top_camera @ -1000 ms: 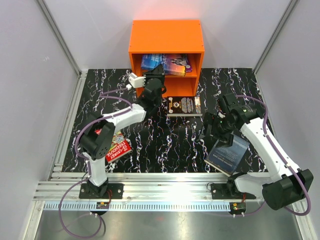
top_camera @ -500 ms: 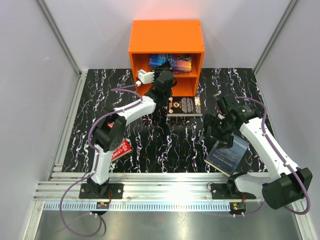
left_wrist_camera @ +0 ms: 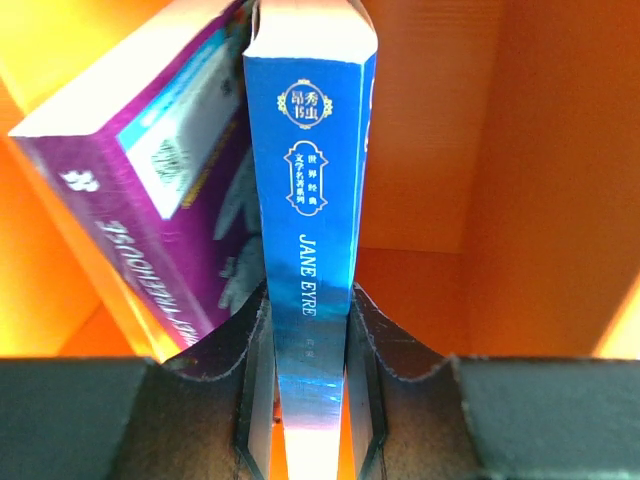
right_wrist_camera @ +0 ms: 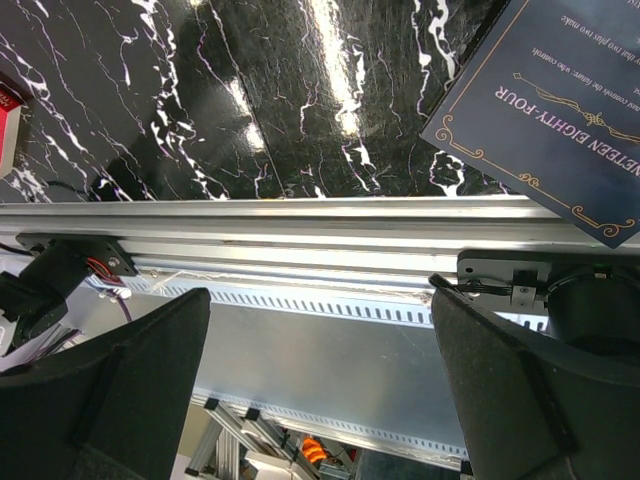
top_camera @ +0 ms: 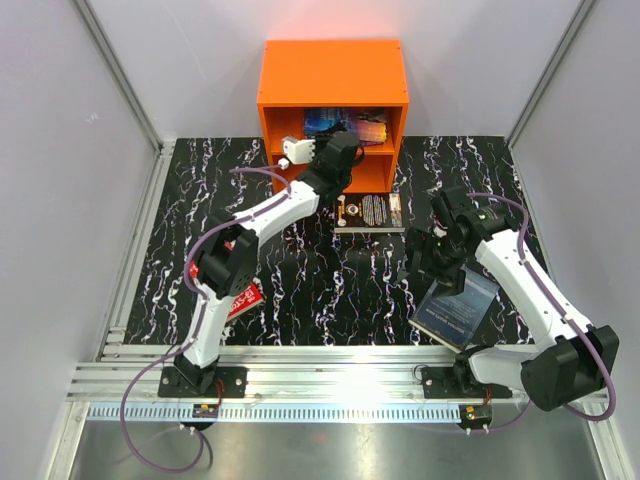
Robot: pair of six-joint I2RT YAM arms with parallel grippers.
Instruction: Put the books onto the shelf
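Left gripper point(left_wrist_camera: 310, 302): jaws partly closed and clamped on Jane Eyre point(left_wrist_camera: 315, 200), with one finger point(left_wrist_camera: 250, 345) on each cover, near the end of the spine. The spine faces my wrist camera. The book is inside the shelf point(top_camera: 335, 70), in the upper compartment, with the left arm reaching in from the front.

The purple book point(left_wrist_camera: 140, 190) is in the same compartment, tilted and touching one cover of Jane Eyre. The wrist looks rolled in the top view, so I cannot tell whether Jane Eyre lies flat or stands on edge, or whether it rests on the divider.

Right gripper point(right_wrist_camera: 318, 330): jaws as wide as they go, with nothing between them. It hangs above the table point(top_camera: 330, 280) at the near right, and its camera looks down at the rail point(right_wrist_camera: 300, 235).

The blue-grey book point(top_camera: 457, 308) lies flat just beside this gripper, at the near edge of the table.

The black book point(top_camera: 368, 211) lies flat on the table just in front of the shelf.

The red book point(top_camera: 243, 298) is on the table at the near left, partly hidden behind the left arm.
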